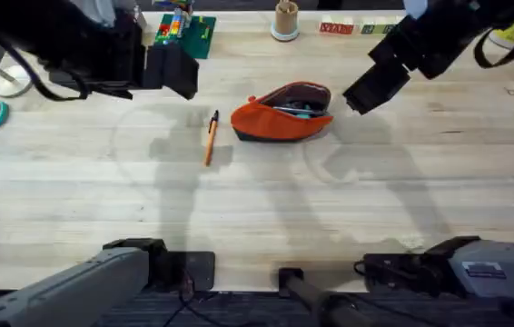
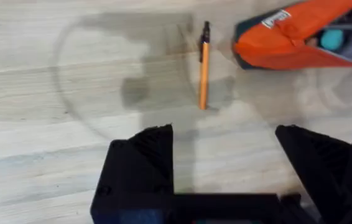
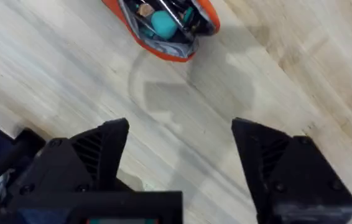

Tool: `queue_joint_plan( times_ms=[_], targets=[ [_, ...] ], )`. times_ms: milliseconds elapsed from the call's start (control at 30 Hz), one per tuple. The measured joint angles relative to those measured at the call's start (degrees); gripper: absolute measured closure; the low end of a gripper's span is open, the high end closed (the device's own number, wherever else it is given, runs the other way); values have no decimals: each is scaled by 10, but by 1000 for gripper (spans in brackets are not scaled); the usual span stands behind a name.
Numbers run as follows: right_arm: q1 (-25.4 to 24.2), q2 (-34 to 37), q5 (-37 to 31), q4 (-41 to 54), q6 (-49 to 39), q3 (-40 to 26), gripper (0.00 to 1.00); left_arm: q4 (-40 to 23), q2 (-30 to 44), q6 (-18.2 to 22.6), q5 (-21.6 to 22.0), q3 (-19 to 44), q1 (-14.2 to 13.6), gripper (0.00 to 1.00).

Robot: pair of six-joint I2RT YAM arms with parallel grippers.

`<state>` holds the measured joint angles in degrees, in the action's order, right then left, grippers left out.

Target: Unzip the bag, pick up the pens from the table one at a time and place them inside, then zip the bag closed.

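While bag (image 1: 281, 113) gapes unzipped, orange pen (image 1: 211, 138) beside it; both grippers released, empty.

Bright, even light falls from above, casting soft, doubled grey shadows of the arms across the table (image 1: 266, 200). The arms near the overhead camera appear dark and blurred. In both wrist views the close black fingers (image 2: 142, 168) are soft-edged, with the wood grain slightly smeared.

I saw the slim orange pen (image 1: 211, 138) on the light wooden plank table (image 1: 266, 209), just left of the soft orange fabric pouch (image 1: 281, 113).
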<state>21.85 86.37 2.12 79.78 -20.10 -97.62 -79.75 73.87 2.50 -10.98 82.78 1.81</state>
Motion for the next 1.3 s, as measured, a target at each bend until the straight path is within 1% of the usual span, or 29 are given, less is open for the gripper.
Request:
queue_joint_plan(
  times_ms=[100,200,333,533,700,800,1000,1133,1300],
  targets=[
    [0,0,0,0,0,0,3,23,0,-25,26,-13,-25,6],
    [0,0,0,1,0,0,3,38,0,-47,53,-43,-50,6],
    [0,0,0,4,0,0,3,68,0,-68,76,-85,-67,6],
    [0,0,0,4,0,0,3,140,0,-82,87,-139,-86,6],
    [0,0,0,4,0,0,4,191,0,-83,89,-188,-119,6],
    [0,0,0,4,0,0,4,206,4,-83,90,-204,-132,6],
    [0,0,0,4,0,0,4,217,51,-83,91,-209,-135,7],
    [0,0,0,4,0,0,3,243,92,-83,85,-209,-135,7],
    [0,0,0,4,0,0,3,272,147,-68,71,-209,-135,6]
  ],
)
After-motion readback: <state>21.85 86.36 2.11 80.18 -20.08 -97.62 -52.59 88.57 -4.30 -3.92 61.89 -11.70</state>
